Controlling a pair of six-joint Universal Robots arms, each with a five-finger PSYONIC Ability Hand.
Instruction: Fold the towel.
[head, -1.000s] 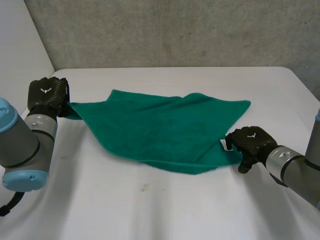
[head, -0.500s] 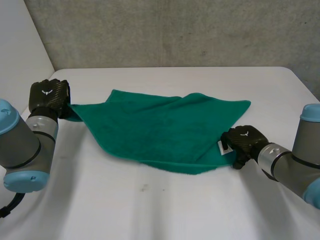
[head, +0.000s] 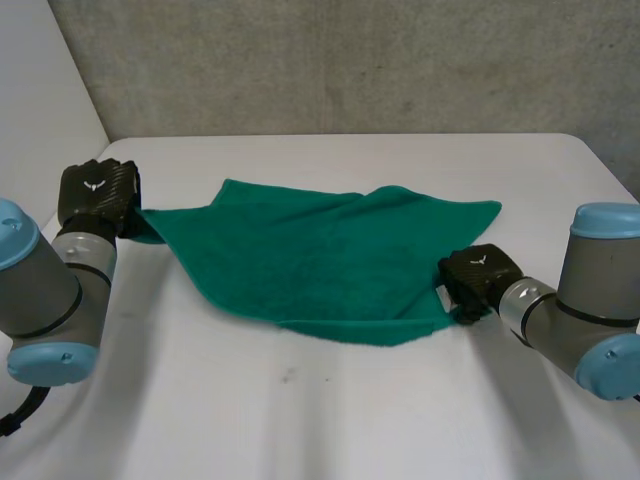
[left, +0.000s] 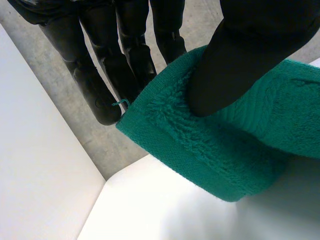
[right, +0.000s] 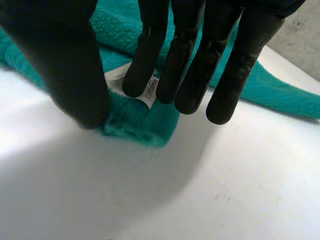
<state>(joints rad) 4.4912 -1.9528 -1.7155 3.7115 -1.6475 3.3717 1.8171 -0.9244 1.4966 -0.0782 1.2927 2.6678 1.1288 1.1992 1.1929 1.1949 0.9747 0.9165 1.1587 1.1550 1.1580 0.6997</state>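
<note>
Head view: a green towel (head: 330, 260) lay spread and slightly rumpled across the middle of the frame, on a white table (head: 300, 420). At the left of the frame the left hand (head: 97, 192) sat at the towel's left corner. At the lower right the right hand (head: 478, 278) sat at its near right corner.

Left wrist view: the thumb pressed into the thick, looped corner of the towel. The fingers (left: 100, 75) lay nearly straight behind it, so the corner was pinched between them.

Right wrist view: the thumb and the fingers (right: 185, 65) were closed on the towel's corner, with one fingertip resting on a small white label (right: 150, 92) sewn there.

The towel looked soft, light and limp. It would likely sag and drape rather than hold any shape, and its pile should give a good grip. The corners seemed the right places to hold it, pinched deep enough that the hem could not slide out.
</note>
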